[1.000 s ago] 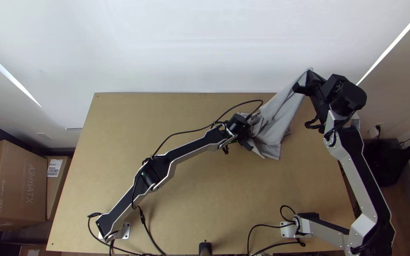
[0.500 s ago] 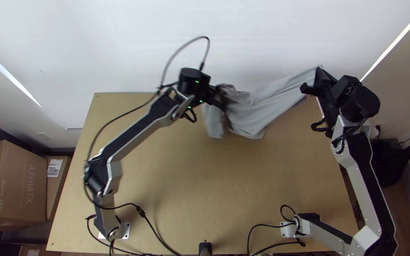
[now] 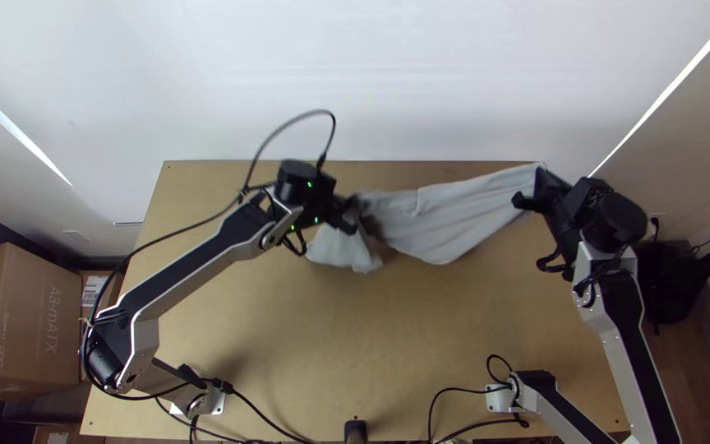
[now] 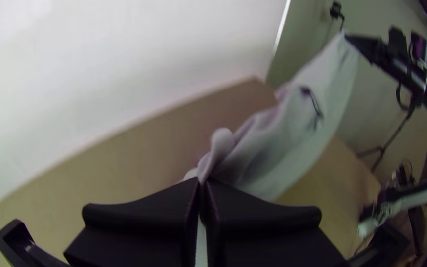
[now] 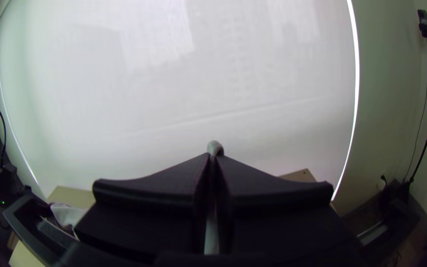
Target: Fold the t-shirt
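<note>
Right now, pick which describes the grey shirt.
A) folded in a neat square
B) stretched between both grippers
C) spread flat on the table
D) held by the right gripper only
B: the shirt runs from the left gripper to the right gripper, each closed on cloth.

The t-shirt (image 3: 462,215) is matt, creased cloth; the desk (image 3: 330,349) beneath looks like smooth, matt wood. The left claw (image 3: 353,205) and right claw (image 3: 541,173) look like matt plastic, the arm links (image 3: 620,353) smooth metal. Toward eight o'clock, the box (image 3: 39,329) is matt cardboard.
</note>
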Controlling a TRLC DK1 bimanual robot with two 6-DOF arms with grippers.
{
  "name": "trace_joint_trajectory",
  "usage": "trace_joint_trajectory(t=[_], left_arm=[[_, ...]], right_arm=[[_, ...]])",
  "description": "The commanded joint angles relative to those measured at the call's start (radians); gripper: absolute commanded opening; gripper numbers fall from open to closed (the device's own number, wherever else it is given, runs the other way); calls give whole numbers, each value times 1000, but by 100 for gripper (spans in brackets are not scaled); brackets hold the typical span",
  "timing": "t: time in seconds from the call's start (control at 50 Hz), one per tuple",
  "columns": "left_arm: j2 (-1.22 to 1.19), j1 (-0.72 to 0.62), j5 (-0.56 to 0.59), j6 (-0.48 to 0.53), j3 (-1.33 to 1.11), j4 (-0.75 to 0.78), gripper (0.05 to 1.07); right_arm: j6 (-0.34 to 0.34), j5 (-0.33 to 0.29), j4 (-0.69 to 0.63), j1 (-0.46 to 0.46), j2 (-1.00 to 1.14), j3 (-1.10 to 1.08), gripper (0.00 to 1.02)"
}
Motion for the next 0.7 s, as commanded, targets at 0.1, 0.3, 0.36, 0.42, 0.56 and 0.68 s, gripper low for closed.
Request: trace_joint_trajectory(t=[0.1, 0.3, 0.36, 0.42, 0.56, 0.68], left_arm=[[-30, -36, 147, 75, -283, 9, 8], [9, -21, 245, 128, -321, 27, 8], [30, 1, 273, 147, -295, 29, 8], [59, 29, 285, 167, -252, 29, 8], [174, 99, 297, 170, -94, 24, 8], [323, 159, 297, 159, 69, 14, 8]], right_arm=[[14, -1, 5, 14, -61, -112, 2], [14, 1, 19, 14, -65, -146, 2], [14, 1, 28, 14, -59, -151, 2], [14, 1, 42, 14, -51, -154, 2], [16, 1, 59, 12, -32, -157, 2], [22, 1, 79, 12, -21, -174, 2]])
